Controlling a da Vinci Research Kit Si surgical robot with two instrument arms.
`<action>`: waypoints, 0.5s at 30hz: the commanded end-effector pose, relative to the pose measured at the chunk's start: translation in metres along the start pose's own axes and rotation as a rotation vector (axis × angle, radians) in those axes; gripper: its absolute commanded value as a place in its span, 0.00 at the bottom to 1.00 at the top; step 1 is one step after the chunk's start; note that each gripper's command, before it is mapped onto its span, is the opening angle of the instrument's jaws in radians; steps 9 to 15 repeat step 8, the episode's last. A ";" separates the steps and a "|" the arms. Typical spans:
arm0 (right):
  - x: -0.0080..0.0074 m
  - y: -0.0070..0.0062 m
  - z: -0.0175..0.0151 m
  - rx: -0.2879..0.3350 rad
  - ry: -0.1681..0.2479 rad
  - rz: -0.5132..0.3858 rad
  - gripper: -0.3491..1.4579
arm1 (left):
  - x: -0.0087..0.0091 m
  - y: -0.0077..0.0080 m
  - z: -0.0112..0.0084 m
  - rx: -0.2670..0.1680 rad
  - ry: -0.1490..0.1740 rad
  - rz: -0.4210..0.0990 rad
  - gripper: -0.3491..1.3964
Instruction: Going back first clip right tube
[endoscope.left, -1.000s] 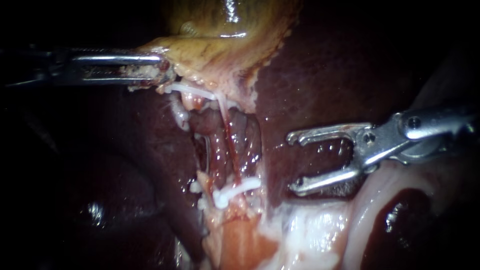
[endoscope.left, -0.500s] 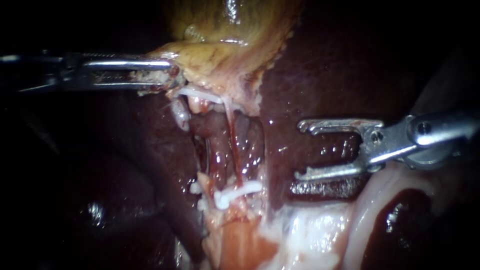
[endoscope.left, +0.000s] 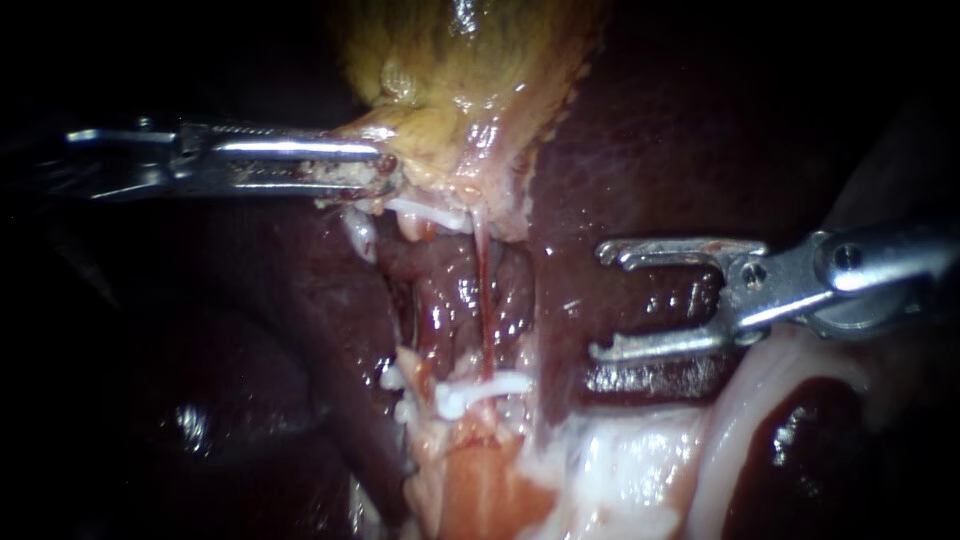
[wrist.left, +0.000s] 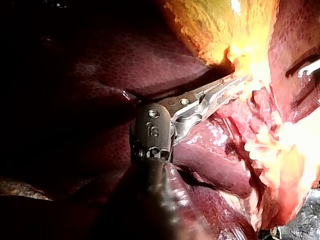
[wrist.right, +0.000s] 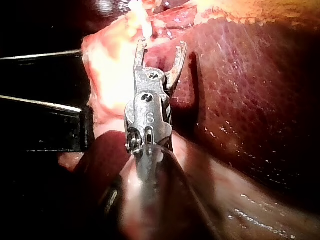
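My right instrument (endoscope.left: 598, 300) comes in from the right and hangs over the liver (endoscope.left: 650, 140), its jaws open and empty, well to the right of the tubes. A thin red tube (endoscope.left: 483, 300) runs down from the gallbladder (endoscope.left: 460, 80). A white clip (endoscope.left: 480, 388) crosses it low down and a second white clip (endoscope.left: 430, 212) sits near its top. My left instrument (endoscope.left: 375, 165) has its jaws shut on the gallbladder's lower edge. In the right wrist view the open jaws (wrist.right: 160, 52) stand short of a white clip (wrist.right: 140, 17). The left wrist view shows the left jaws (wrist.left: 235, 82) in yellow tissue.
Pale, glistening fatty tissue (endoscope.left: 620, 460) lies below the right instrument. Dark liver (endoscope.left: 250, 350) fills the left side under the left shaft. A darker second tube (endoscope.left: 408, 305) runs just left of the red one.
My right instrument drew back to the right and slightly up, its jaws narrowing a little, then held still. My left instrument moved right, carrying the gallbladder's edge with it.
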 end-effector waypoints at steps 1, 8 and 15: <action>0.0000 0.0000 0.0000 0.000 0.000 0.000 0.47 | 0.0000 0.0000 0.0000 0.001 0.000 0.000 0.00; 0.0000 0.0001 0.0002 0.011 0.001 0.001 0.47 | 0.0000 0.0001 -0.0001 0.000 0.000 0.000 0.00; 0.0000 0.0001 0.0002 0.011 0.001 0.001 0.47 | 0.0000 0.0001 -0.0001 0.000 0.000 0.000 0.00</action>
